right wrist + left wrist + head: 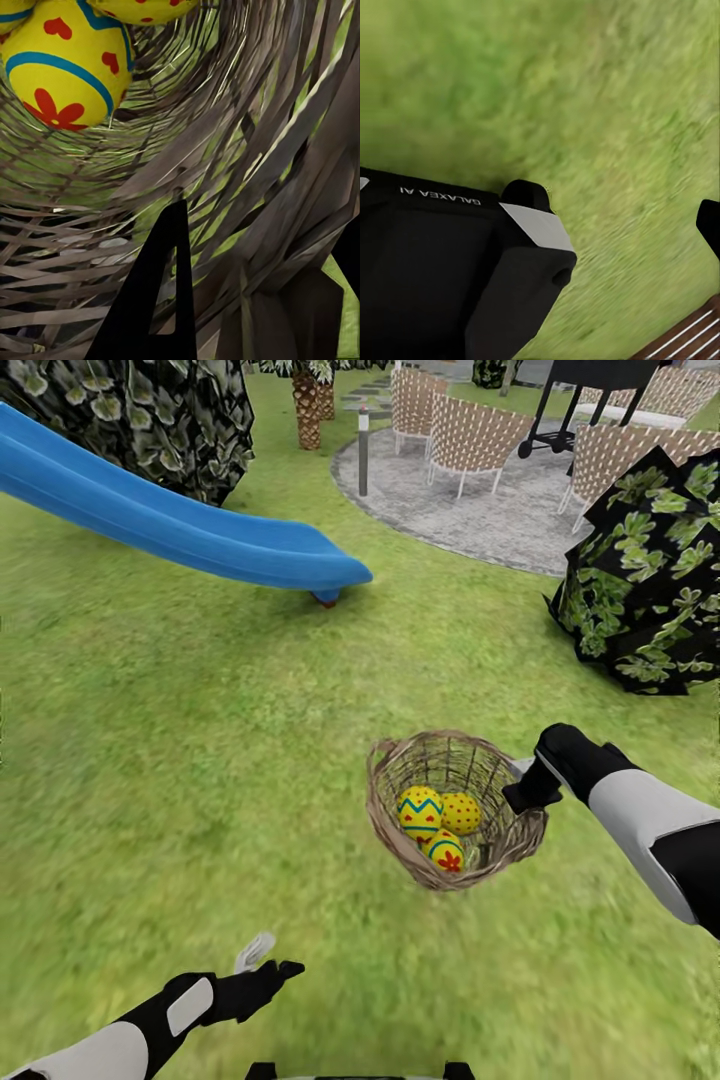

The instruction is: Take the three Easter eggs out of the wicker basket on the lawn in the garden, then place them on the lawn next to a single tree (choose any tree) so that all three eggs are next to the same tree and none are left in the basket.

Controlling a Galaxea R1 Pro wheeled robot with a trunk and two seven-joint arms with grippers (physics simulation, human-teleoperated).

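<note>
Right fingers (528,788) clamped on wicker basket (400,830) rim, three eggs (441,824) inside, open lawn (200,760) around; left fingers (268,958) spread.

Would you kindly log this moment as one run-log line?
right gripper: on rim of tan woven wicker basket | yellow painted Easter eggs: three inside | left gripper: open over green lawn
</note>
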